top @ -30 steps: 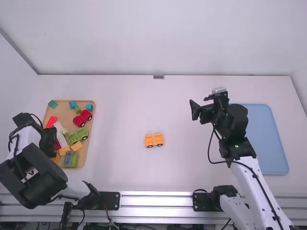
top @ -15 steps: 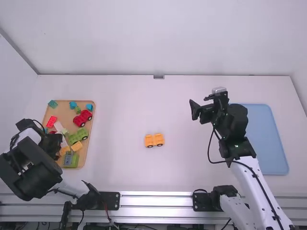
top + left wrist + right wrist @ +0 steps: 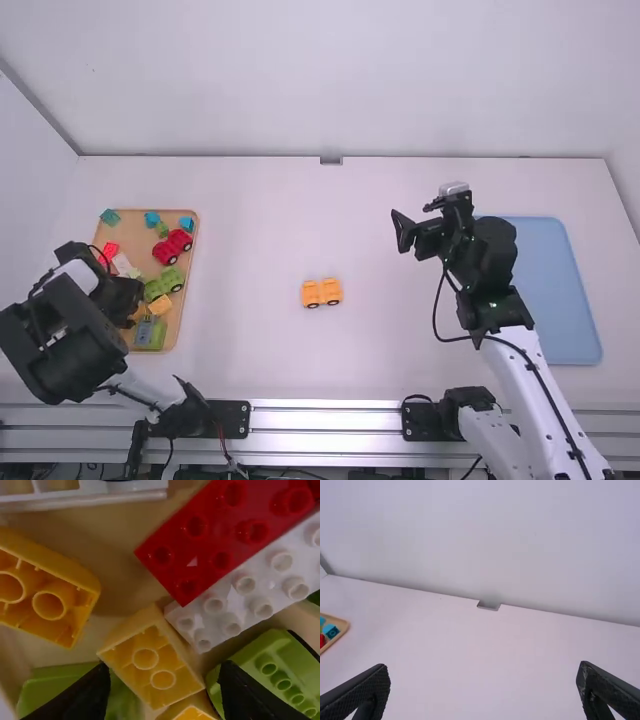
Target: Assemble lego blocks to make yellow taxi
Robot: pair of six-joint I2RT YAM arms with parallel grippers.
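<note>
On the white table (image 3: 400, 345) sits an orange wheeled plastic base (image 3: 321, 292), likely all else left to build, black left gripper (image 3: 165, 669) and black right gripper (image 3: 482, 666) both spread.

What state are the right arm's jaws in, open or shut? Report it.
Open: in the right wrist view, the right gripper has its jaws standing wide apart.

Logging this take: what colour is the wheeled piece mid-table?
The wheeled piece is orange-yellow, clearest in the high view.
</note>
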